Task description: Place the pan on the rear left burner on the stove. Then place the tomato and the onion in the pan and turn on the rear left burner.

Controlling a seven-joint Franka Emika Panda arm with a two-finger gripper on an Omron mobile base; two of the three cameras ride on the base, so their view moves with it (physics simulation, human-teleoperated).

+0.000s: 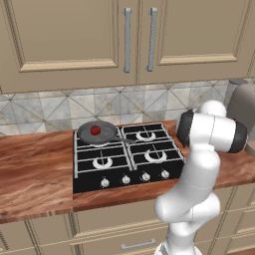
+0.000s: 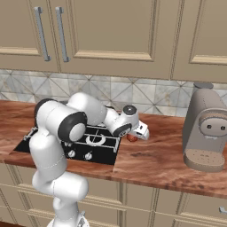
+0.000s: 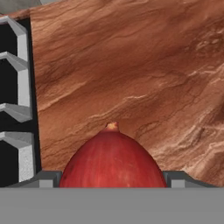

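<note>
Red-skinned onion (image 3: 113,159), small pale tip.

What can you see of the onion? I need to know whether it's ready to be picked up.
The onion is a red, smooth-skinned bulb with a small tan tip, looking glossy and whole. It lies on the wooden counter just right of the stove, outside the pan. In the hand view it sits between the fingertips of the gripper, which stand on either side of it; actual contact cannot be told. In the right base view it peeks out beneath the hand.
</note>
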